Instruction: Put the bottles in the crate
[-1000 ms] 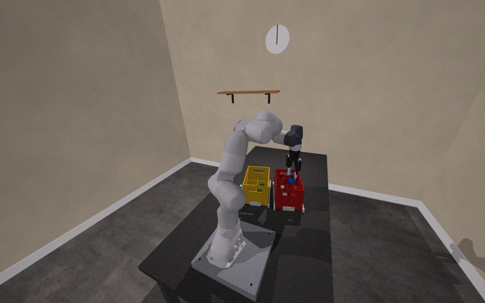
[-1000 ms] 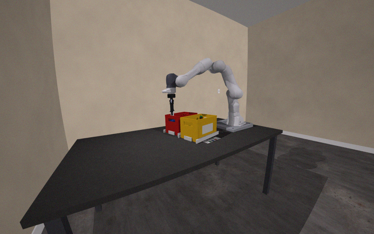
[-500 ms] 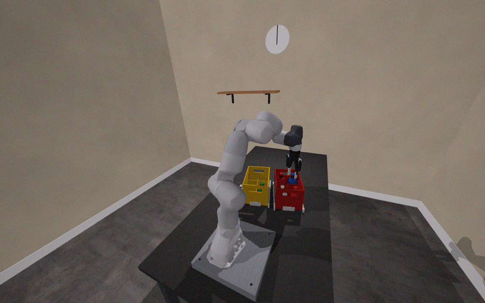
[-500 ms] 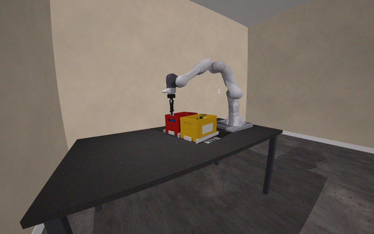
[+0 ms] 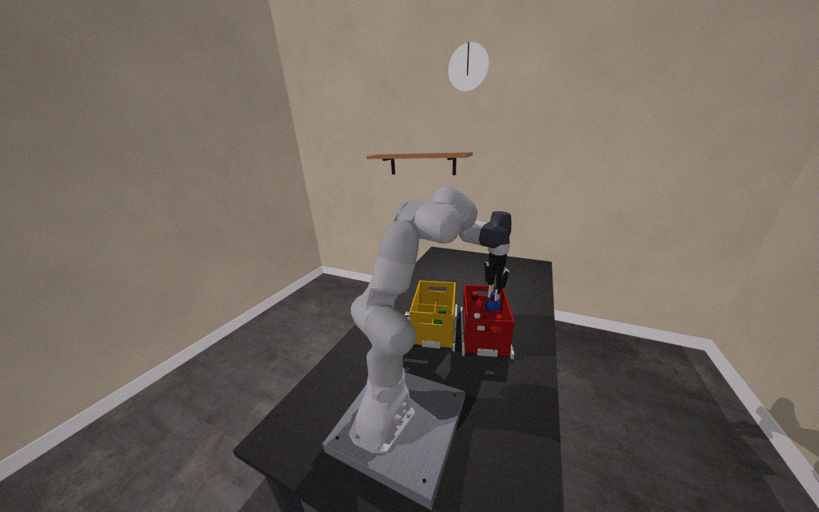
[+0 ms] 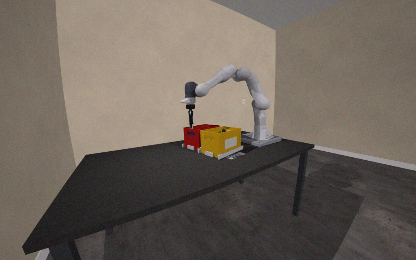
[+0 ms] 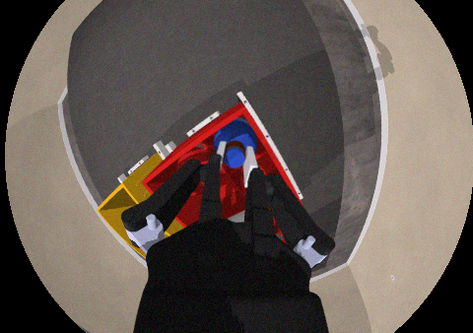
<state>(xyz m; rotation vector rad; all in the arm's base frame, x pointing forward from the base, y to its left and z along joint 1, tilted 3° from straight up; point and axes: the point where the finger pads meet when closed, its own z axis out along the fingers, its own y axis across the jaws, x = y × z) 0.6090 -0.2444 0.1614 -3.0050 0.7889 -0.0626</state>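
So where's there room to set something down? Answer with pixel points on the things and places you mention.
Room shows on the table (image 5: 520,458) (image 6: 122,184) (image 7: 197,37) beyond the yellow crate (image 5: 421,335) (image 6: 209,143) (image 7: 148,167) and red crate (image 5: 485,341) (image 6: 188,141) (image 7: 197,140), opposite the base plate (image 5: 441,414) (image 6: 273,140). Crowded: inside the red crate, around the blue bottle (image 5: 493,306) (image 6: 191,133) (image 7: 233,131) and pincer (image 5: 494,296) (image 6: 191,126) (image 7: 235,152), and the narrow gap between crates.

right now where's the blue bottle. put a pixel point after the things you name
In the wrist view, the blue bottle (image 5: 493,305) (image 7: 236,158) stands in the far corner of the red crate (image 5: 488,340) (image 6: 191,142) (image 7: 192,146), its neck between the gripper's (image 5: 495,296) (image 7: 236,156) fingertips.

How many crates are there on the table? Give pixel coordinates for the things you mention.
2. The red crate (image 5: 475,341) (image 6: 191,141) (image 7: 197,141) stands under the claw (image 5: 494,296) (image 6: 191,126) (image 7: 235,152); the yellow crate (image 5: 431,335) (image 6: 211,147) (image 7: 140,179) stands beside it, nearer the printed paper strip (image 6: 236,155). No third crate seems hidden.
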